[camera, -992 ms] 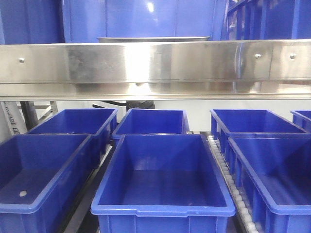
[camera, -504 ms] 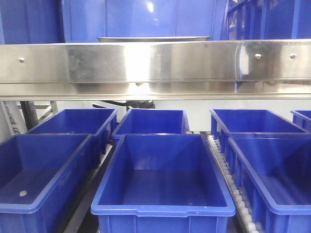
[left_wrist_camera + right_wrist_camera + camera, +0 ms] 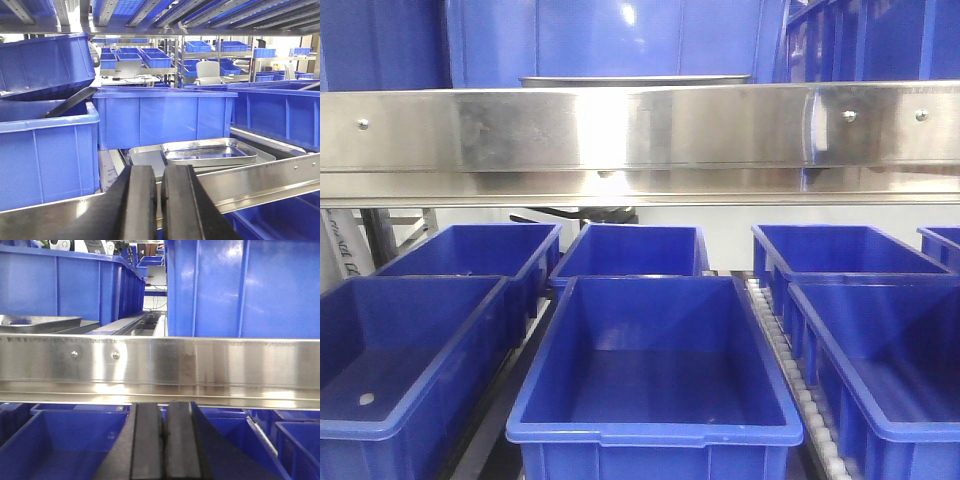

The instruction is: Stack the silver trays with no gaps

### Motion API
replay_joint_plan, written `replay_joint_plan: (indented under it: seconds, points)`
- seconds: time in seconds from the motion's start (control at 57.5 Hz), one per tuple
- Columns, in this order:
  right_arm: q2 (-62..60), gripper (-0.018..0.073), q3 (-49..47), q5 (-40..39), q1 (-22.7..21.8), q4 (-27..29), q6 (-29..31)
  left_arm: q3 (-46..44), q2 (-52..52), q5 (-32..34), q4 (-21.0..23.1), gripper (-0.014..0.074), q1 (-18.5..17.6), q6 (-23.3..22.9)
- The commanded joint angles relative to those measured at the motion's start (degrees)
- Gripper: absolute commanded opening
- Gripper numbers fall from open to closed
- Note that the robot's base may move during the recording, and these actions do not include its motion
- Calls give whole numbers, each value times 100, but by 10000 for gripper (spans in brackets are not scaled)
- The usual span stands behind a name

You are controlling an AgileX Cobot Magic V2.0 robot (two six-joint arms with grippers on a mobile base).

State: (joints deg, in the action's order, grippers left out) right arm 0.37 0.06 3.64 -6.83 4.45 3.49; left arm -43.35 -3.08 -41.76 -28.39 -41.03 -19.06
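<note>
Looking from the front, I see a steel bar (image 3: 640, 140) with screws running across the whole width, and blue bins (image 3: 655, 365) in rows on the rack below it. Above the bar, only the thin rim of a tray (image 3: 635, 80) peeks out, in front of a big blue bin; neither gripper shows here.

From the left wrist, 2 trays sit on the upper shelf just behind the bar (image 3: 260, 180). The top tray (image 3: 210, 151) lies askew on the bottom tray (image 3: 145, 156), shifted to the right, so the lower one's left part is bare. Blue bins stand around them: 1 behind, 1 near left (image 3: 47, 150). The left gripper (image 3: 159, 202) hangs low in front of the bar, its 2 black pads nearly together with a thin gap, holding nothing.

From the right wrist, the bar (image 3: 160, 365) fills the middle, and a tray's edge (image 3: 37, 322) shows at upper left. The right gripper (image 3: 161, 440) sits below the bar, pads pressed together, empty.
</note>
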Motion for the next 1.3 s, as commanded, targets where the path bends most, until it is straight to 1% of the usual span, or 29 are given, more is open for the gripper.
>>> replay_joint_plan:
  seconds: [0.0, 0.191, 0.557, 0.678, 1.287]
  points:
    - [-37, -73, -6, -100, 5, -49, 79, -3, 35, 73, -33, 22, -32, -1]
    - [-37, -73, -6, -5, -4, 230, 79, -3, 35, 73, -33, 22, -32, -1]
    - [-37, -73, -6, 16, -4, 229, 55, -3, 35, 73, -33, 22, -32, -1]
    - [-37, -73, -6, 48, -4, 219, -132, -3, 35, 73, -33, 22, -32, -1]
    - [-37, -73, -6, 61, -4, 219, -133, -3, 35, 73, -33, 22, -32, -1]
